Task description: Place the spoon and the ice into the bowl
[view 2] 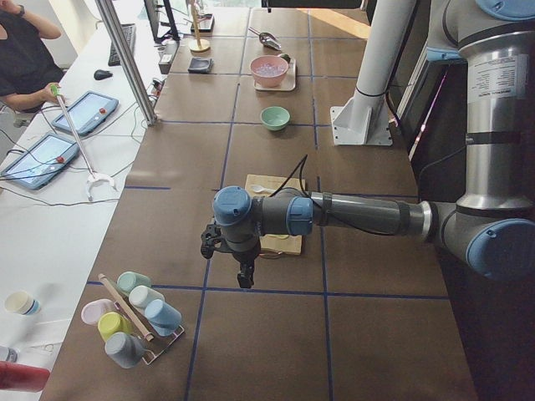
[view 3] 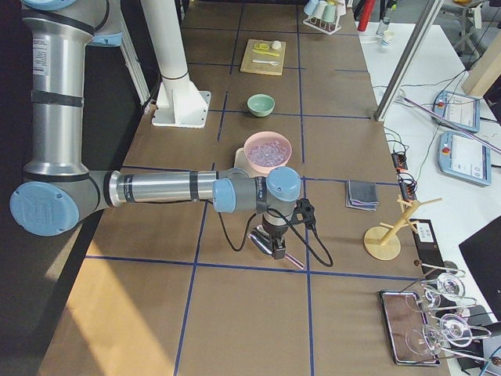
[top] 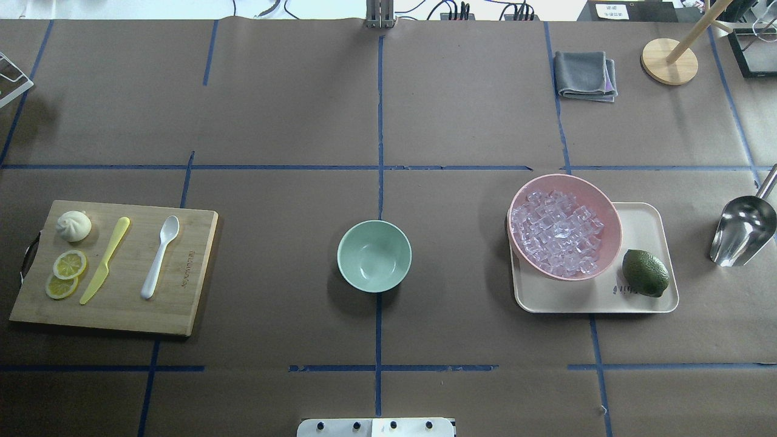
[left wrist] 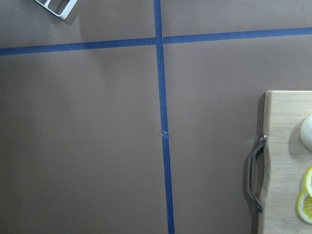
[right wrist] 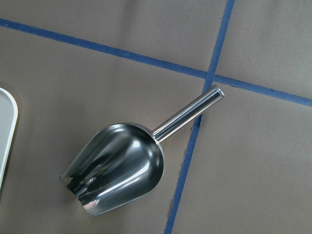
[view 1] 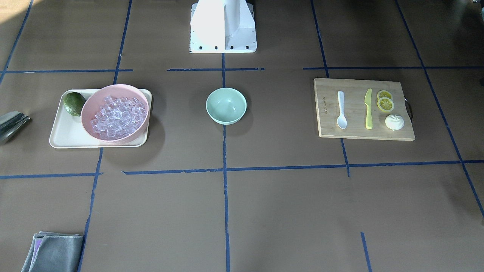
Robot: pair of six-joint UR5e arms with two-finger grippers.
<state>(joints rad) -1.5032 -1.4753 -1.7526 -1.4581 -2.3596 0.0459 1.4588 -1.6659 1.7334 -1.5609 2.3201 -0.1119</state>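
The white spoon [top: 159, 258] lies on a wooden cutting board [top: 182, 291], beside a yellow-green knife [top: 106, 260]. The ice [top: 555, 233] fills a pink bowl [top: 618, 227] on a cream tray [top: 607, 300]. The empty mint-green bowl [top: 374, 255] stands mid-table between them. My left gripper [view 2: 242, 271] hangs over bare table beyond the board's handle end. My right gripper [view 3: 278, 249] hangs over a metal scoop [right wrist: 117, 165]. Both grippers show only in the side views, so I cannot tell whether they are open or shut.
An avocado [top: 644, 272] sits on the tray. Lemon slices [top: 67, 274] and a white bun [top: 73, 226] lie on the board. A grey cloth [top: 584, 74] and a wooden stand [top: 669, 60] are at the far right. A cup rack [view 2: 134, 322] stands near the left gripper.
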